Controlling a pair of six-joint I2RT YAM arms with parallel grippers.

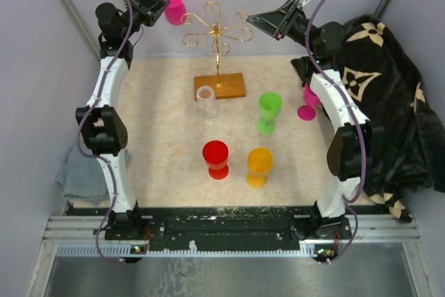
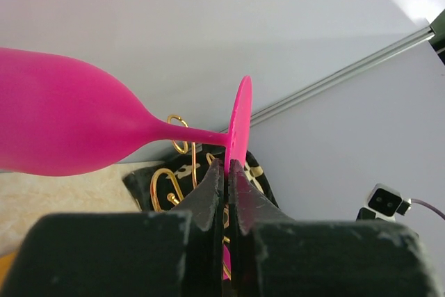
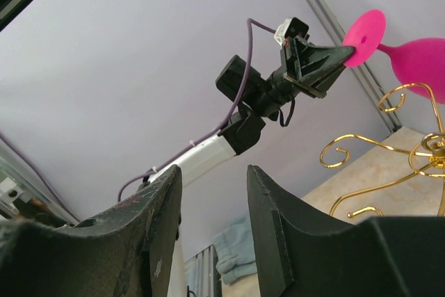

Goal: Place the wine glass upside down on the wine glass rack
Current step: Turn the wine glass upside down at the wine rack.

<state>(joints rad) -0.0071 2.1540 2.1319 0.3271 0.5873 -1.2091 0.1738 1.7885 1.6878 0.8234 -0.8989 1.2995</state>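
Note:
My left gripper (image 1: 161,5) is shut on the round foot of a pink wine glass (image 1: 172,3) and holds it high at the back left, lying sideways, just left of the gold wire rack (image 1: 217,31). In the left wrist view the fingers (image 2: 212,189) pinch the foot's edge and the bowl (image 2: 62,130) points left. The rack stands on its orange-brown wooden base (image 1: 220,86). My right gripper (image 1: 250,18) is open and empty, raised just right of the rack's scroll arms. The right wrist view shows the glass (image 3: 403,50) and rack arms (image 3: 389,144) past its fingers.
On the beige mat stand a clear glass (image 1: 206,101), a green glass (image 1: 269,110), a red glass (image 1: 216,158), an orange glass (image 1: 259,166) and a second pink glass (image 1: 308,102) by the right arm. A black patterned cloth (image 1: 393,88) lies at the right; a blue towel (image 1: 80,175) lies left.

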